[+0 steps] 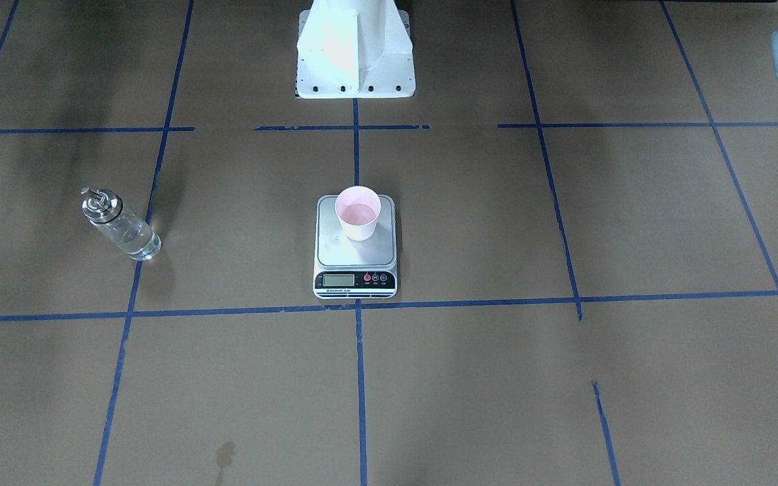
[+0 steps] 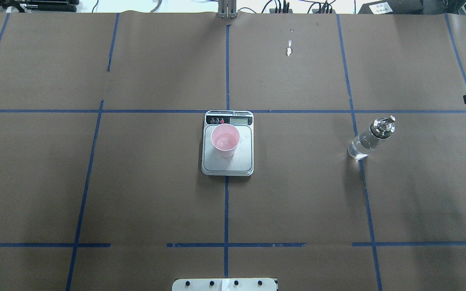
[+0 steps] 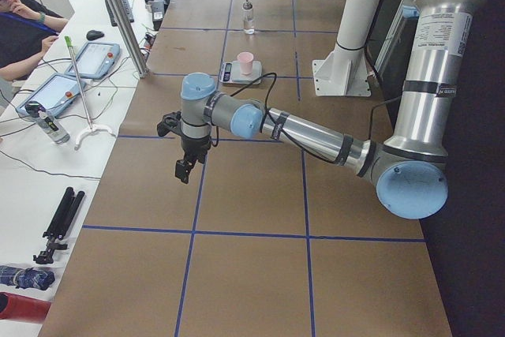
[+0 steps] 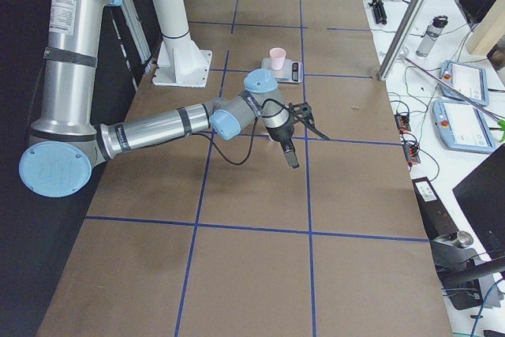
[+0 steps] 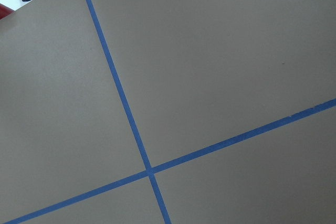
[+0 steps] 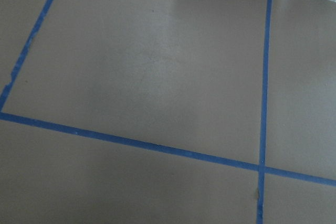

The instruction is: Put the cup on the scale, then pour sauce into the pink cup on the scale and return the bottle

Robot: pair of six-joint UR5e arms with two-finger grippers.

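Note:
The pink cup (image 1: pixel 358 214) stands upright on the far half of the scale's steel platform (image 1: pixel 355 260), at the table's middle; they also show in the overhead view, cup (image 2: pixel 225 140) and scale (image 2: pixel 233 163). The glass bottle (image 2: pixel 370 138) with its silver spout stands alone on the table on my right side (image 1: pixel 121 226), with clear sauce in it. My left gripper (image 3: pixel 183 170) hangs over bare table far to the left. My right gripper (image 4: pixel 293 159) hangs over bare table beyond the bottle. Neither holds anything; both are wide open.
The white robot base (image 1: pixel 355 61) stands at my edge of the table. Blue tape lines grid the brown paper. A side bench with tablets (image 3: pixel 87 61), cables and a seated person (image 3: pixel 24 21) runs along the far edge.

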